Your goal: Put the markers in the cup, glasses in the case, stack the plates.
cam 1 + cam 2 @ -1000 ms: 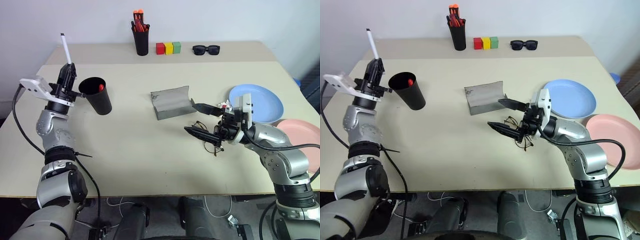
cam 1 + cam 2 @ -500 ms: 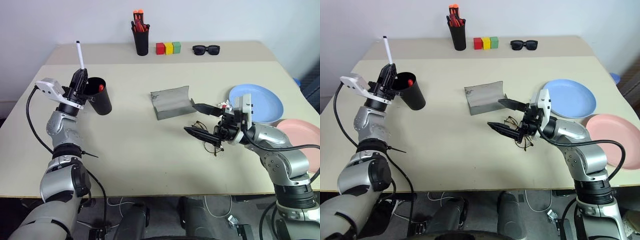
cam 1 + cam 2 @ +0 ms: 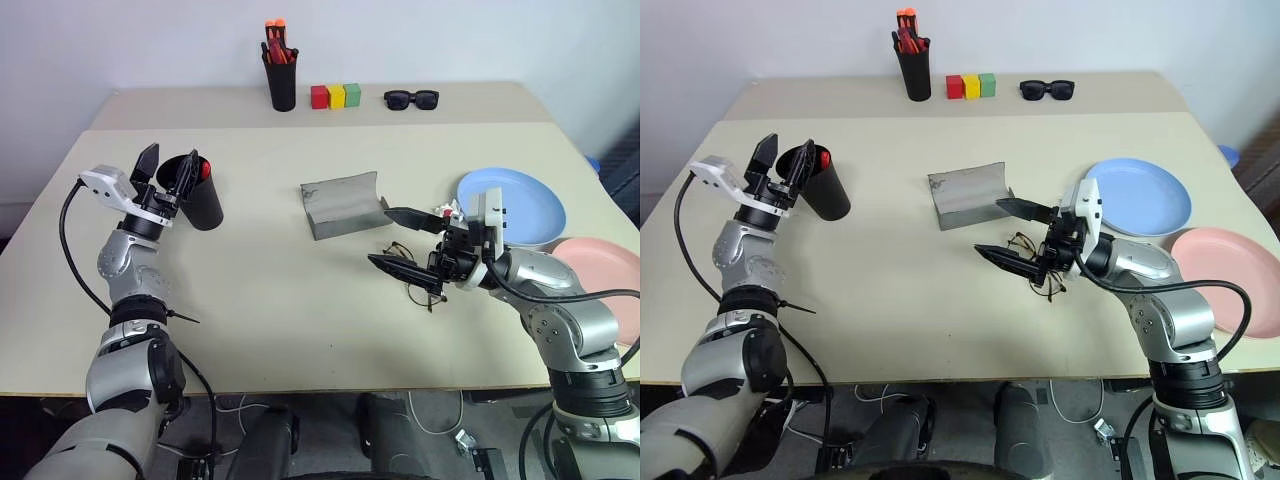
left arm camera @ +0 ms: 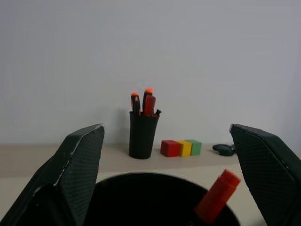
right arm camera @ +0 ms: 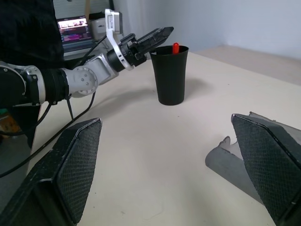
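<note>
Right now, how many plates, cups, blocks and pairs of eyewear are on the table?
Plates: 2, blue plate, pink plate
Cups: 2, wide cup, pen cup
Blocks: 3, red block, yellow block, green block
Eyewear: 2, glasses, sunglasses
Total: 9

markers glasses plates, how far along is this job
Done: the red marker stands in the cup; whether the white one is inside too cannot be told. In hand: nothing. The left claw is open at the cup's rim, and the right claw hovers open by the glasses, which lie beside the open case. Left: casing the glasses, and stacking the blue plate and pink plate, now side by side.
</note>
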{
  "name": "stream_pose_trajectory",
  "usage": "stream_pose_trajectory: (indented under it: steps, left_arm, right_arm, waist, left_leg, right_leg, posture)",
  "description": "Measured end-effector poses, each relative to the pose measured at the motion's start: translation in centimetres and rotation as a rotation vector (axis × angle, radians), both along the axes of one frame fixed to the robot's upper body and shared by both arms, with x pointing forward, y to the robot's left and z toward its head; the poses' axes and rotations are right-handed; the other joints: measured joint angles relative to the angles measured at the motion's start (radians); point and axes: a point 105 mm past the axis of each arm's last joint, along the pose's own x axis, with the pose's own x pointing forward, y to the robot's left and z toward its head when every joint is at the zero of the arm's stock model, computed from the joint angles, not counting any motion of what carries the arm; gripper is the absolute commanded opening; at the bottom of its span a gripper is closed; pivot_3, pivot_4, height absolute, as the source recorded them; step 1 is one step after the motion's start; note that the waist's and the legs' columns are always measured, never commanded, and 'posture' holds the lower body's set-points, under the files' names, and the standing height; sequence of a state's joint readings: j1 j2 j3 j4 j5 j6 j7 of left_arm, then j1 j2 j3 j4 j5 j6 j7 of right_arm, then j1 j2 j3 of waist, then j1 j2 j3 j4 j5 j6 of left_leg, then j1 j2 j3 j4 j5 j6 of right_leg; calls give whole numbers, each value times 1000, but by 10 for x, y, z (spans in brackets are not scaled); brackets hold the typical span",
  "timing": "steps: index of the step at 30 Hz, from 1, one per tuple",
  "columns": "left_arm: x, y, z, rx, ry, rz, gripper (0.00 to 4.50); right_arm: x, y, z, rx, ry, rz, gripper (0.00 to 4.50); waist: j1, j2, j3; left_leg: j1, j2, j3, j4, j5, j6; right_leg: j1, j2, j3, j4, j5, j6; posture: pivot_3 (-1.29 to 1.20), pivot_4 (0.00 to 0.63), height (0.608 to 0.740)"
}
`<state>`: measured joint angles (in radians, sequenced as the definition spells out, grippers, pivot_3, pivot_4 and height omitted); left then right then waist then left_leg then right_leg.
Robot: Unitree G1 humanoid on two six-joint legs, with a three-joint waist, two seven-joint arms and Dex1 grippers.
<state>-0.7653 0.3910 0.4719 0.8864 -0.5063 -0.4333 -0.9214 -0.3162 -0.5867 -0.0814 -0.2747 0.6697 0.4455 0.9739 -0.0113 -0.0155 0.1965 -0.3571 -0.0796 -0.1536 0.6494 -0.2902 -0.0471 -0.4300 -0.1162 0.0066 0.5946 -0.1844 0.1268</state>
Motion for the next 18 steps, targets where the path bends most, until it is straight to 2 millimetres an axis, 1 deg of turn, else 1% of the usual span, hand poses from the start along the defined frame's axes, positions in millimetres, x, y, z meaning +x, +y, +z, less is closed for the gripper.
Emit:
stream_pose_trajectory:
  steps: [3, 6, 9, 10, 13, 15, 18]
  left_arm:
    - [-6, -7, 9, 26, -18, -56, 4458]
    - [-21, -20, 15, 68, 8, -186, 4458]
    - [-30, -37, 23, 118, 65, -324, 4458]
    - [-33, -46, 26, 137, 84, -378, 4458]
    - [-39, -92, 27, 276, 151, -543, 4458]
    - [-34, -124, 24, 338, 183, -597, 4458]
    - [-22, -182, 21, 428, 210, -616, 4458]
  right_arm:
    - [0, 0, 0, 0, 1, -1, 4500]
    - [3, -5, -1, -17, -4, -16, 4500]
    - [11, -16, -6, -33, -4, -71, 4500]
    - [13, -20, -7, -34, -5, -91, 4500]
    - [22, -29, -12, -43, -15, -145, 4500]
    - [24, -30, -14, -44, -22, -159, 4500]
    - [25, -28, -14, -35, -28, -165, 4500]
  waist:
    - [0, 0, 0]
    - [-2, 0, 0]
    - [-2, 0, 0]
    - [0, 0, 0]
    - [7, 0, 0]
    - [9, 0, 0]
    - [14, 0, 0]
  left_leg:
    - [0, 0, 0, 0, 0, 0]
    - [0, 0, 0, 0, 0, 0]
    - [1, 0, 0, 0, 0, 0]
    - [0, 0, 0, 0, 0, 0]
    - [1, -1, 0, 1, 0, 0]
    - [1, -1, 0, 1, 0, 0]
    - [1, -2, 1, 1, 0, 0]
  right_leg:
    - [0, 0, 0, 0, 0, 0]
    - [0, 0, 1, 0, 0, 0]
    - [0, 0, 1, 1, 0, 0]
    - [0, 0, 1, 1, 0, 0]
    - [1, 0, 2, 1, 0, 0]
    - [1, 0, 2, 0, 0, 0]
    - [1, 0, 2, 0, 0, 1]
  posture:
    - [0, 150, 740]
    - [0, 150, 740]
    - [0, 150, 740]
    - [0, 150, 740]
    - [0, 150, 740]
    - [0, 150, 740]
    - [0, 150, 740]
